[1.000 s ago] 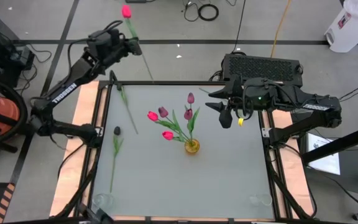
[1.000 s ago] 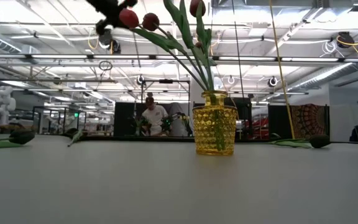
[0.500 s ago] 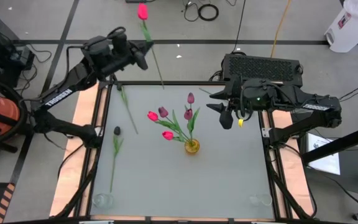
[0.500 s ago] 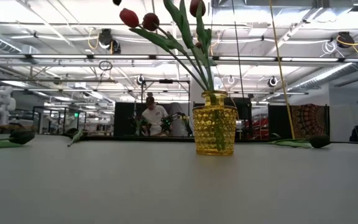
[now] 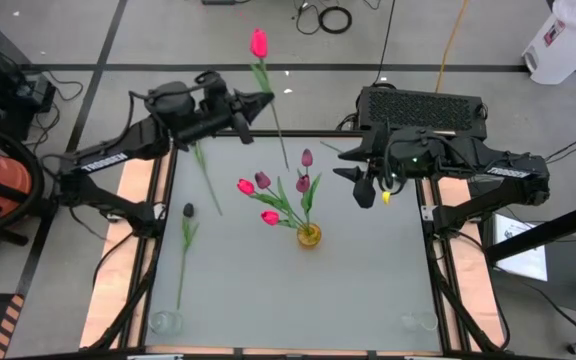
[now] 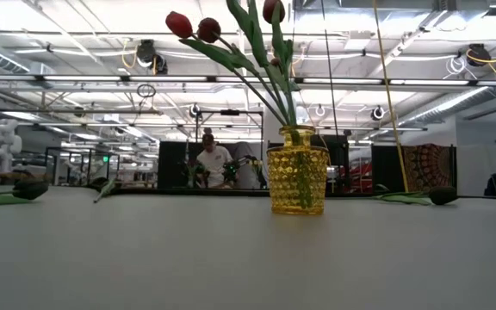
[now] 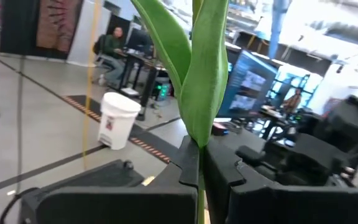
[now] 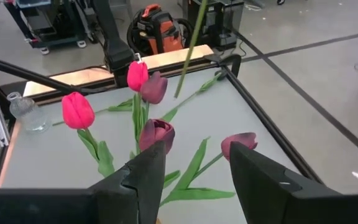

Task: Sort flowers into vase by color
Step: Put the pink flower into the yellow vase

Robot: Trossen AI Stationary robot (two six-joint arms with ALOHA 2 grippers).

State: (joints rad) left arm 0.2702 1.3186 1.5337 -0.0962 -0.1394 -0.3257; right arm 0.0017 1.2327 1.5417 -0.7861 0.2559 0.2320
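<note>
My left gripper [image 5: 258, 104] is above the table's far edge, shut on a pink-headed tulip [image 5: 259, 43]. Its green leaves [image 7: 199, 74] rise in front of the left wrist camera. Right of the vase, my right gripper [image 5: 364, 186] hangs open and empty. The yellow glass vase [image 5: 309, 236] stands mid-table with several tulips in it, pink [image 8: 78, 109] and maroon [image 8: 156, 133]. Two more flowers lie on the table's left part: a green-stemmed one [image 5: 202, 167] and a dark-headed one [image 5: 187, 211]. My left gripper pinches the tulip's stem [image 7: 200, 163] just below the base of its leaves, between the two fingers. The fingers come about level from the table's left and lie across the stem. The tulip stands nearly upright, head up, its lower stem end [image 8: 178, 92] hanging clear of the table.
Small clear glass vases stand at the near left corner [image 5: 165, 322] and the near right corner [image 5: 418, 320]. A black box [image 5: 423, 106] sits behind the right arm. In the low view another dark-headed flower [image 6: 442, 196] lies on the table.
My left gripper has swung toward the table's right along the far edge, nearer the yellow vase, and has risen a little. It stays shut on the pink tulip, which has come along upright and clear of the table.
</note>
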